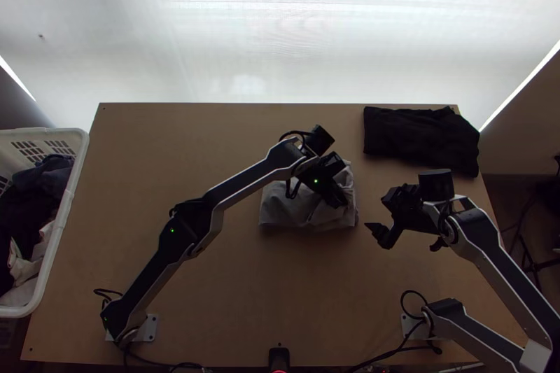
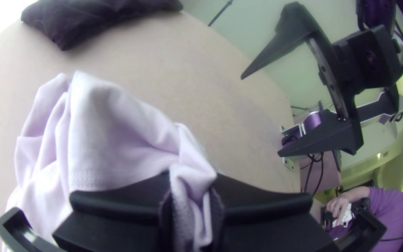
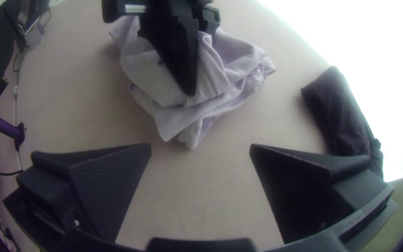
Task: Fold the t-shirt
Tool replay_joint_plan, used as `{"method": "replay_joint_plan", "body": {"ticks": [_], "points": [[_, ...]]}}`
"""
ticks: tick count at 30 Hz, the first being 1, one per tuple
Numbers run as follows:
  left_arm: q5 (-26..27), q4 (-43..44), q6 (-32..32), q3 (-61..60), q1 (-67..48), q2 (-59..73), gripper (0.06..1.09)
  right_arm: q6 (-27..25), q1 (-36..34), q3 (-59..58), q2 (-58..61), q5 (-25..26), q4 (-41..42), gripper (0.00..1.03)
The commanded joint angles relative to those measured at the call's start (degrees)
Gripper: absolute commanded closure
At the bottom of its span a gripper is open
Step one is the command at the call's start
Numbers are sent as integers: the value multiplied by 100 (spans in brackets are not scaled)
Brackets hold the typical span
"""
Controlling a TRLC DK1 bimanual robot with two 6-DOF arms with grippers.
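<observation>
Top view. One table (image 1: 217, 317), light wood. One shirt (image 1: 283, 210), grey, a compact folded bundle with creased upper layers, lying a little right of the table's middle. One left gripper (image 1: 339, 199), over the right-hand part of the shirt. One right gripper (image 1: 376, 213), just beside the shirt on its right, apart from it. One black cloth (image 1: 413, 136), folded into a long flat bundle, at the table's far right corner. One white basket (image 1: 75, 171), slatted, beside the table's left edge, holding mixed clothes (image 1: 43, 176), dark and pale.

Left wrist view. Left gripper (image 2: 191, 200): closed down on a bunched fold of the shirt, the cloth pinched between its two fingers. Which part of the garment this is, I cannot tell. A line of stitching runs close by; loose folds stand up beside the grip. Right gripper: tips well apart.

Right wrist view. Right gripper (image 3: 200, 148): spread wide, holding nothing. Shirt: several layers, uneven, corners poking out, a finger of the left gripper against its top.
</observation>
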Motion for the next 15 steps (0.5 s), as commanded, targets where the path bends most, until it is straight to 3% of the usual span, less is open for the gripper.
{"method": "replay_joint_plan", "body": {"ticks": [1, 2, 12, 13, 15], "points": [[-64, 220, -70, 104, -162, 179, 21, 70, 11, -123, -180, -10, 0, 4], [-73, 212, -70, 104, -171, 144, 10, 61, 11, -123, -189, -10, 0, 4], [-635, -553, 220, 77, -109, -243, 11, 61, 55, -97, -145, -10, 141, 4], [-635, -632, 290, 60, -101, -313, 12, 61, 55, -97, -127, -10, 167, 4], [-626, -685, 351, -2, -92, -506, 32, 70, 55, -114, -83, -1, 255, 4]]}}
